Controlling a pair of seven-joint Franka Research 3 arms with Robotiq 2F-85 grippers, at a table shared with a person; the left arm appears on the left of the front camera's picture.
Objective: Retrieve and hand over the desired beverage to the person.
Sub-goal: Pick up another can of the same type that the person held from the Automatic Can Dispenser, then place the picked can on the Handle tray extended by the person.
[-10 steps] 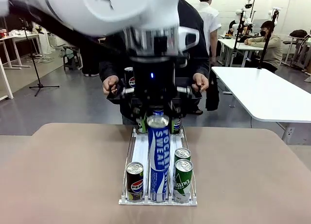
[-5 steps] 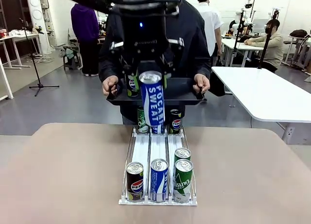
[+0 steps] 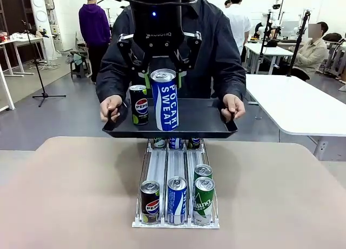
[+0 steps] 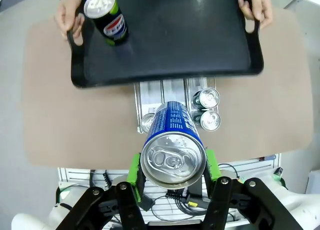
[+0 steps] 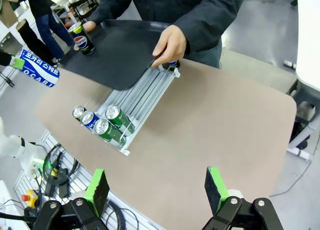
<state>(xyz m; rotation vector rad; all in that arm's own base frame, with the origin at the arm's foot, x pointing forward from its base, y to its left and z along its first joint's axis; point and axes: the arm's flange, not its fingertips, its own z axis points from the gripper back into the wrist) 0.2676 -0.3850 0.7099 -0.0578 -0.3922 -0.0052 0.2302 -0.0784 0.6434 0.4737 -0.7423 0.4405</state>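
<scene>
Can rack (image 3: 175,223) stood at the desk's (image 3: 70,195) far edge. Left tool (image 3: 164,71) gripped the Pocari Sweat can (image 3: 164,100) in front of the black tray (image 3: 205,127) (Pepsi can (image 3: 139,104) aboard), which the person (image 3: 216,49) held at the far edge. Right tool (image 5: 157,187) stood open.

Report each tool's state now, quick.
Left tool: closed on the Pocari Sweat can, in front of the tray.
Right tool: open, holding nothing.
</scene>
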